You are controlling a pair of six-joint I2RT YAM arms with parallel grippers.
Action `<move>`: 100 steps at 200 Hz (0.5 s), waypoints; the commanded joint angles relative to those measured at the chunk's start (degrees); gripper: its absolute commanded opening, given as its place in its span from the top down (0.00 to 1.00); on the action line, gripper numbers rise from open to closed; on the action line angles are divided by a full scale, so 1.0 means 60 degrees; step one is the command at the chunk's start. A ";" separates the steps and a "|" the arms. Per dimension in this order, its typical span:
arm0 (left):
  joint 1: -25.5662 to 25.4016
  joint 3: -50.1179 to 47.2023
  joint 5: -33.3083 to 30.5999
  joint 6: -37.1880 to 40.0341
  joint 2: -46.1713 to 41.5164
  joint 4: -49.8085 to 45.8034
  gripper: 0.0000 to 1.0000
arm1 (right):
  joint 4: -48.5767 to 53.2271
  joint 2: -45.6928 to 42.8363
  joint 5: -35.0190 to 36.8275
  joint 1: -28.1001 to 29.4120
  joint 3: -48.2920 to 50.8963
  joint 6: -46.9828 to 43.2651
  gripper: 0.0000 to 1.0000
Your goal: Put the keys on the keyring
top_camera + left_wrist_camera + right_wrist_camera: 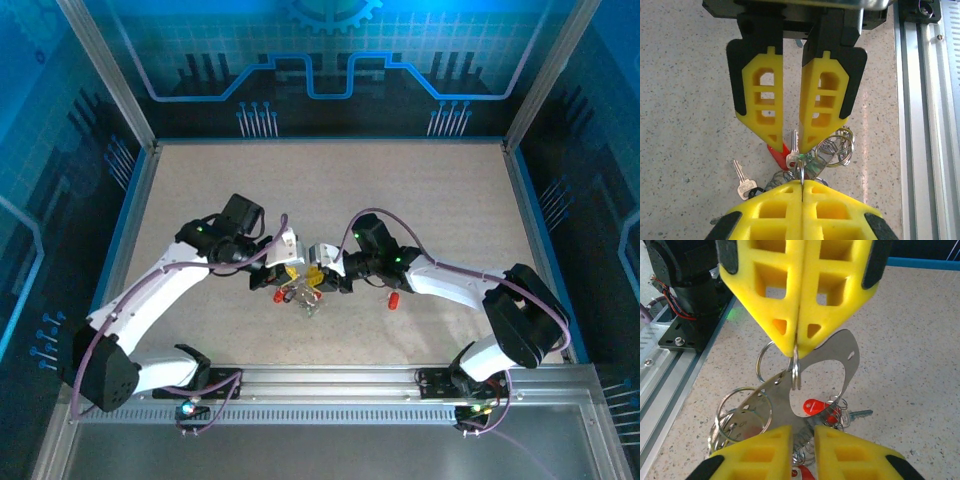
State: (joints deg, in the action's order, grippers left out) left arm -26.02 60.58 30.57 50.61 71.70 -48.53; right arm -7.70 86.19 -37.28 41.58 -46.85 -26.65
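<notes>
Threading stage, judged about midway. The left gripper [796,347] is closed tight, its yellow fingertips pinching the top of the keyring [796,387]. The keyring hangs on edge as a thin grey loop, in the air above the middle of the tabletop [450,200]. Facing it tip to tip, the right gripper [791,137] stands with a narrow gap between its jaws. A red-headed key [780,155] with a silvery shaft lies just under its tips; whether the fingers touch it cannot be told.

Below the keyring hangs a tangle: a bundle of wire rings [837,147] and a flat metal plate [840,360] with small holes, which crosses behind the loop. Which of these pieces are already on the held loop cannot be told.

Left to do, by judgement:
- A loose red key [393,300] lies well apart, towards the right side of the tabletop near its near edge, and is plainly not on any ring.
- A pale-headed key [742,181] hangs in the air with the tangle; whether it is on the held loop is unclear.

The keyring is thin, round and shorter than a key.
</notes>
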 commanded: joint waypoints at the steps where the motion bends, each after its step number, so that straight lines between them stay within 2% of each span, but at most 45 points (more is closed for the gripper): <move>1: -0.0131 0.0506 0.0025 0.0294 0.0171 -0.0645 1.00 | -0.0004 -0.0278 -0.0171 -0.0016 -0.0016 0.0047 0.78; 52: -0.0269 0.0714 0.0012 0.0321 0.0283 -0.0732 1.00 | -0.0958 -0.0366 -0.0505 0.0013 0.0246 0.0644 0.76; 100: -0.0307 0.0874 -0.0038 0.0139 0.0409 -0.0755 1.00 | -0.1092 -0.0350 -0.0776 0.0101 0.0294 0.0678 0.74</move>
State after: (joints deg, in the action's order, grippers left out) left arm -27.29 63.37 29.74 51.20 73.52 -51.83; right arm -12.69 85.06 -39.62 41.58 -45.84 -23.57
